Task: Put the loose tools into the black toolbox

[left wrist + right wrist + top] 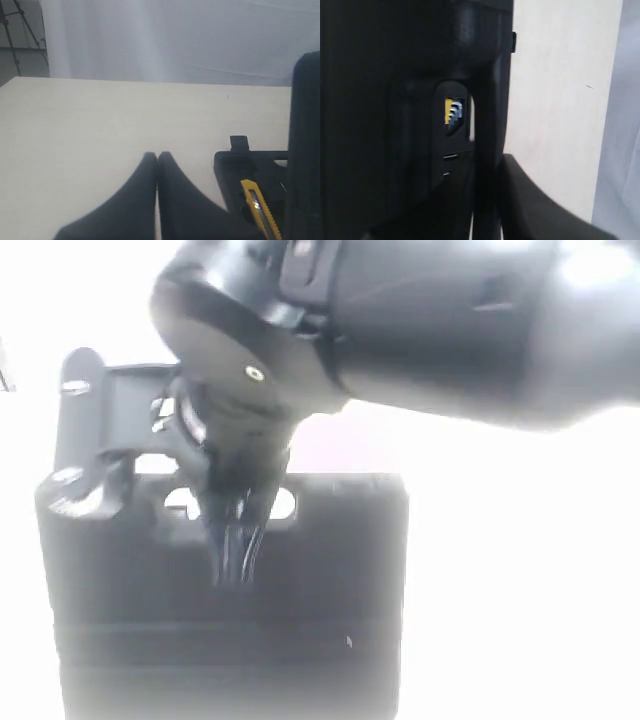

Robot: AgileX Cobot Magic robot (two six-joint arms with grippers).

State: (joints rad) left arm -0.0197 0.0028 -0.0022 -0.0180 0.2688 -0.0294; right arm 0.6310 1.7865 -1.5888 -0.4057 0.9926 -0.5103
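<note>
The outside view is washed out with white glare. The big black robot arm [450, 330] close to the lens is blurry, and the big black plastic toolbox [300, 620] looks foggy grey. Both wrist views are soft; the right one is dark.

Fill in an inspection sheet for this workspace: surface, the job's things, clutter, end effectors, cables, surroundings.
Surface: pale tabletop.
Job's things: black toolbox open, one half raised; yellow-black utility knife lying in it.
Clutter: nothing loose seen; blurred yellow-silver item in a toolbox recess.
End effectors: left end effector shut, empty, over the tabletop; right end effector astride the raised half's wall, apparently clamped.
Cables: none clearly seen.
Surroundings: white curtain; tripod.
</note>
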